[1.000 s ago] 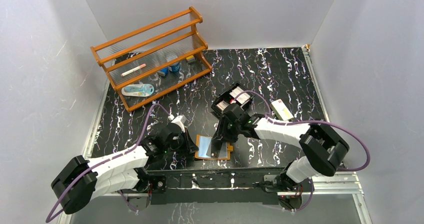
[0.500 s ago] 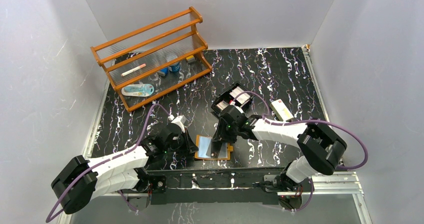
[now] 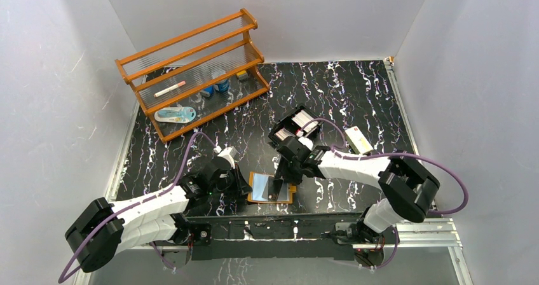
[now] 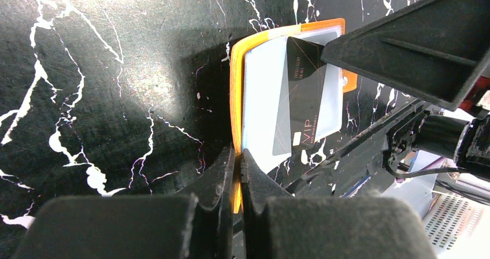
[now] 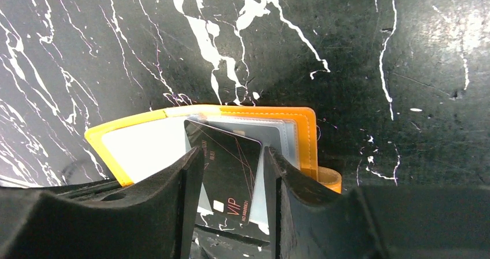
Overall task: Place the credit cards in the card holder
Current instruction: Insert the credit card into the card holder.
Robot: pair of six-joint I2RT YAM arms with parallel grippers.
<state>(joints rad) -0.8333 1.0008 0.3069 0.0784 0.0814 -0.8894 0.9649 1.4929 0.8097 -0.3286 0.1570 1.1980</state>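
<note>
Right fingers point(image 5: 173, 204) open around black card point(image 5: 228, 166), left fingers point(image 4: 222, 181) pinching card holder point(image 4: 236, 91)

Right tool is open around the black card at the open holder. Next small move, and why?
Probably close the right tool, then slide the black VIP card deeper into the clear sleeve: it lies skewed, not yet seated in the card holder, whose orange edge the left tool pinches.

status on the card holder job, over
Left end effector shut on card holder orange edge, pinning it open. Right end effector part open around black credit card, tilted over clear sleeves, not fully in. Nothing seen blocking.
</note>
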